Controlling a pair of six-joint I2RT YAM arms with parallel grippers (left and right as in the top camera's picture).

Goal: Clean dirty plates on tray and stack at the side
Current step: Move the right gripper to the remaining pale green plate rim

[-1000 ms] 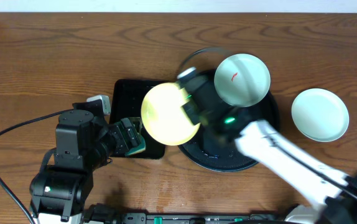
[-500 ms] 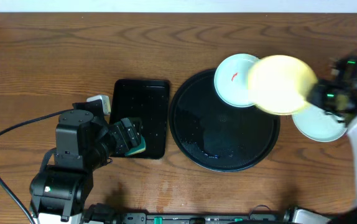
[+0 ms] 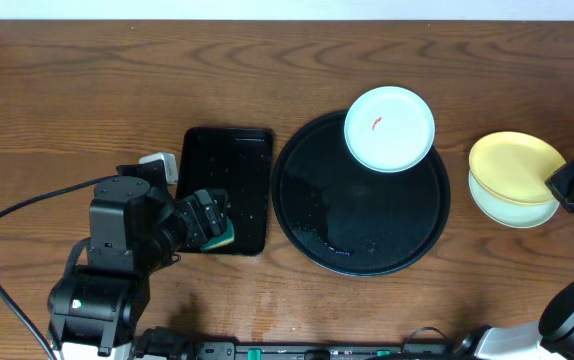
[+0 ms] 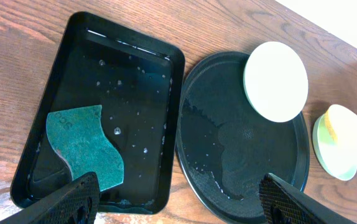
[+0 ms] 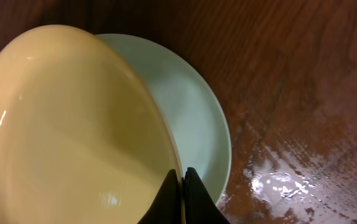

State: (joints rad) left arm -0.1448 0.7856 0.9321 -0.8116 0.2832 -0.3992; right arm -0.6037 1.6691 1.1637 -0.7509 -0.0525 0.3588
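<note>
Wood-grain tabletop [image 3: 67, 80] with round black tray [image 3: 362, 235], red-streaked mint plate [image 3: 389, 128] on its far-right part. Right of tray: yellow plate [image 3: 512, 160] tilted on second mint plate [image 3: 507, 212], rim pinched by right gripper [image 5: 183, 186]. Left of tray: left gripper [image 3: 210, 220] spread open above sponge [image 4: 85, 146] in rectangular tray [image 3: 232, 150].

The round tray [image 3: 347, 215] sits at frame centre, one plate [image 3: 389, 128] on its upper right part. Just left lies the rectangular tray [image 3: 232, 170], a sponge [image 4: 85, 144] in its lower left part. At the right edge, on the table [image 3: 267, 70], the top plate [image 3: 512, 163] leans on the bottom plate [image 3: 507, 210].
</note>
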